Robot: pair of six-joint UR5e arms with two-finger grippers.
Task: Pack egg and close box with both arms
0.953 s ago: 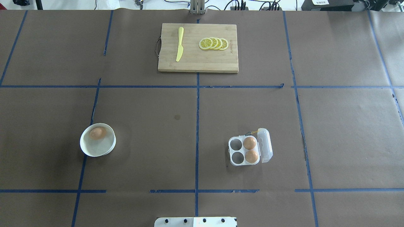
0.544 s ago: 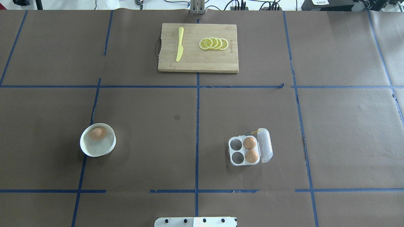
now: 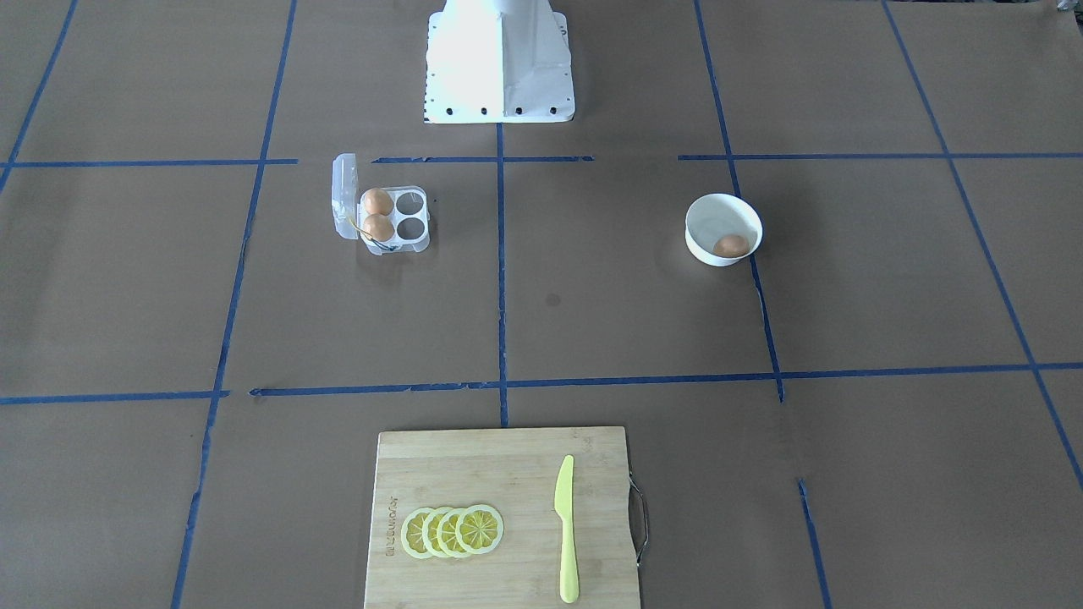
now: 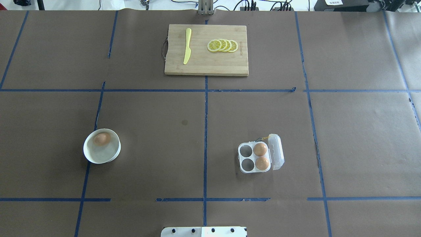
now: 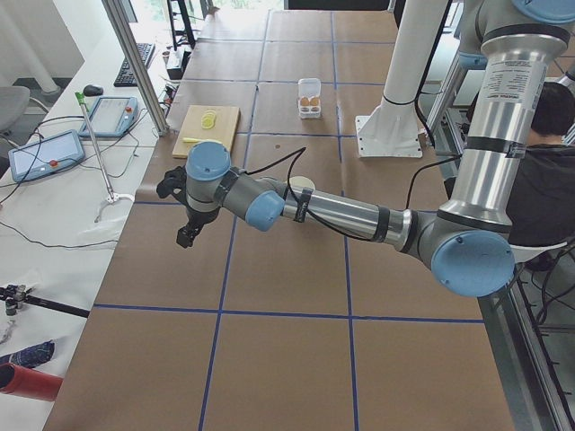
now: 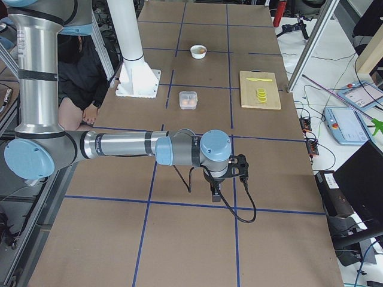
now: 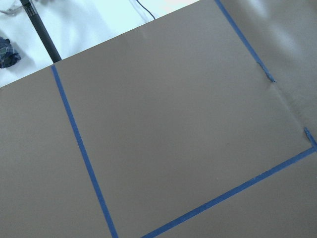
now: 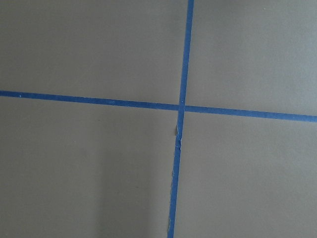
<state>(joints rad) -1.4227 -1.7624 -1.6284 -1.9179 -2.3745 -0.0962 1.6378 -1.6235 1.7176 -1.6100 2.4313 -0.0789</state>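
One orange-brown egg [image 4: 101, 139] lies in a round white bowl [image 4: 98, 157] on the left of the table; it also shows in the front view [image 3: 731, 245]. The clear four-cell box [image 4: 239, 160] stands right of centre with its lid [image 4: 275, 152] open to the right. Two eggs [image 4: 260, 149] fill its right cells and the left cells are empty. My left gripper [image 5: 185, 239] hangs over the table's far left end and my right gripper [image 6: 215, 192] over its far right end. Both show only in side views, so I cannot tell if they are open.
A wooden cutting board [image 4: 204, 67] with a yellow knife [image 4: 187, 46] and lemon slices [image 4: 223, 45] lies at the far middle. The white pedestal base [image 3: 499, 68] stands at the robot's edge. Blue tape lines cross the brown table cover.
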